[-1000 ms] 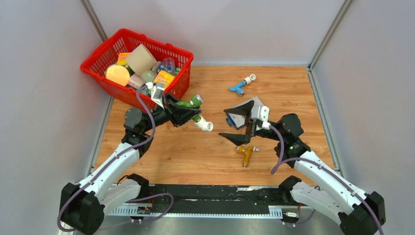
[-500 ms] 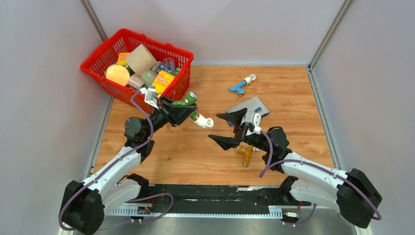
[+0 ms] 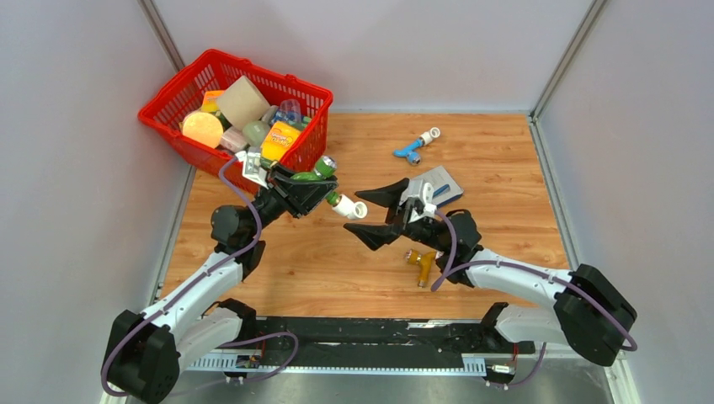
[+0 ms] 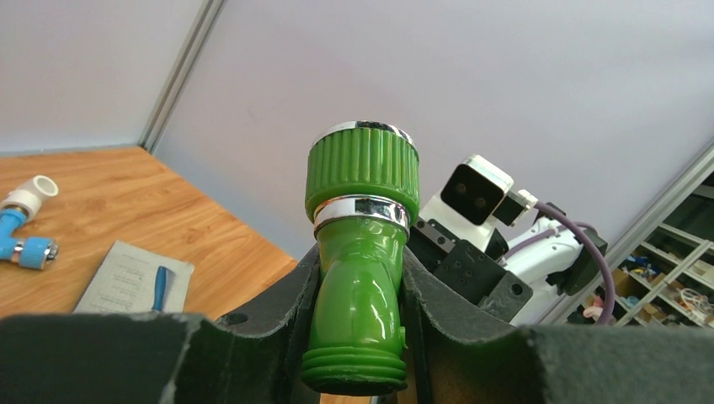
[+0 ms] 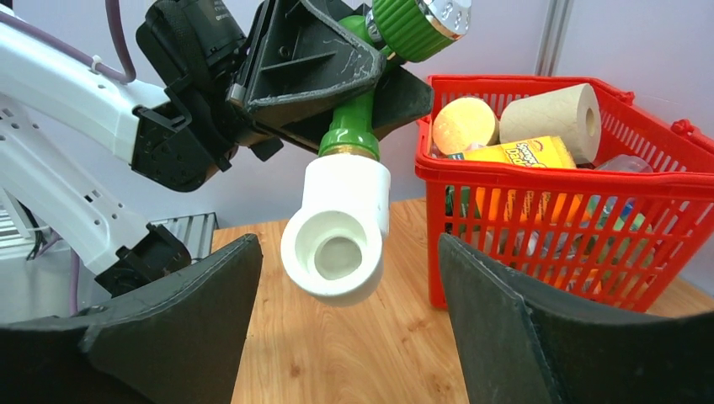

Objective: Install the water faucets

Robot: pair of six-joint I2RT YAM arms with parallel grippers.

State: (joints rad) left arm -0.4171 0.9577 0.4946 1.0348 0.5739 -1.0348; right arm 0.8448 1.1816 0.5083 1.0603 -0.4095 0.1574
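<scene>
- Left hand [image 3: 318, 187] pinches green plastic faucet [image 4: 362, 252], white elbow pipe fitting [image 5: 337, 231] on its end.
- Right hand [image 3: 354, 214] spread around the elbow — next, I'd clamp and twist.

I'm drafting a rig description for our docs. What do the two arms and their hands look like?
The left arm and right arm have white links, black joints and a purple cable looping alongside. The left hand and right hand each have two broad black tapering fingers and a white camera behind.

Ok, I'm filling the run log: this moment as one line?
left claw: shut on green faucet | white elbow: on faucet's end | right claw: open, flanking elbow | orange faucet: untouched
</scene>
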